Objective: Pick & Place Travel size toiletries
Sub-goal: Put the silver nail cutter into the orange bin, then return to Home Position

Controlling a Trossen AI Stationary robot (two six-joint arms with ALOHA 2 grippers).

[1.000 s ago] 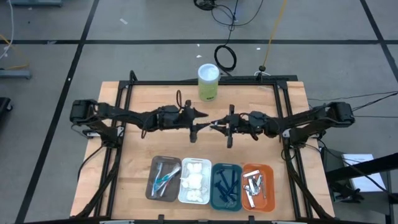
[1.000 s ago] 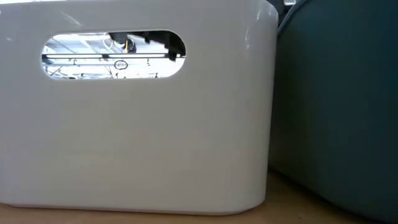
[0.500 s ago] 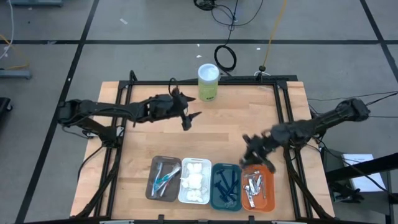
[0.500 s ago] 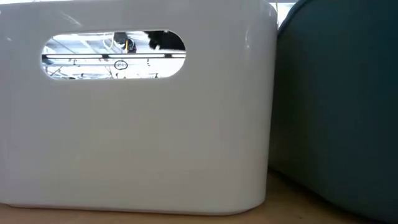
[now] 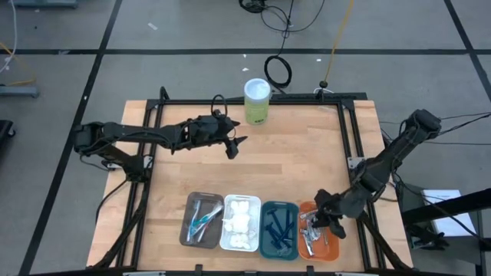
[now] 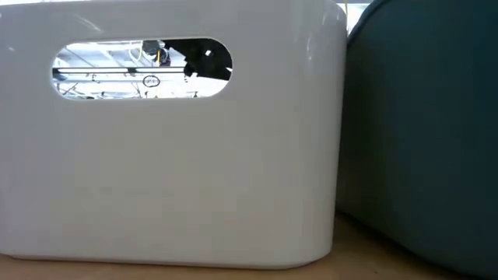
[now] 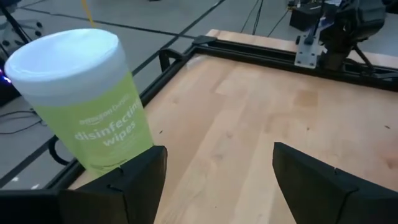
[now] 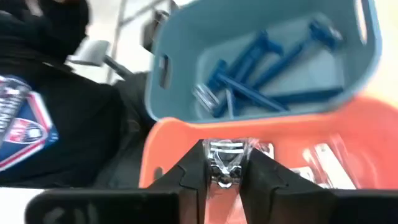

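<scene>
My right gripper (image 5: 317, 220) hovers over the orange tray (image 5: 335, 247) at the near right and is shut on a small shiny silver tool (image 8: 225, 163) in clear wrapping. More silver tools (image 5: 311, 234) lie in that tray. The teal tray (image 5: 265, 249) holds dark blue razors (image 5: 276, 228), the white tray (image 5: 225, 244) holds white wads (image 5: 240, 224), and the brown tray (image 5: 186, 234) holds toothbrushes (image 5: 203, 221). My left gripper (image 5: 233, 147) is open and empty, high over the far middle of the table beside the green-and-white canister (image 5: 257, 100). My right gripper pinches the silver tool (image 8: 225, 167) between its two fingers (image 8: 194, 175). The fingers come slanting down from the right. The tool is lifted clear above the orange tray's inside (image 8: 186, 143). Which part of the tool is gripped I cannot tell.
The four trays stand side by side along the near edge; in the low view the white tray's wall (image 6: 171, 179) and the teal tray's wall (image 6: 428, 132) fill the picture. The canister (image 7: 87, 106) stands at the far edge. Bare wood (image 5: 291, 169) lies between the arms.
Both grippers stood tip to tip at the table's middle a second ago. My right gripper has since swung toward the near right and down over the orange tray. My left gripper drew back toward the far left, beside the canister, and has stayed there.
</scene>
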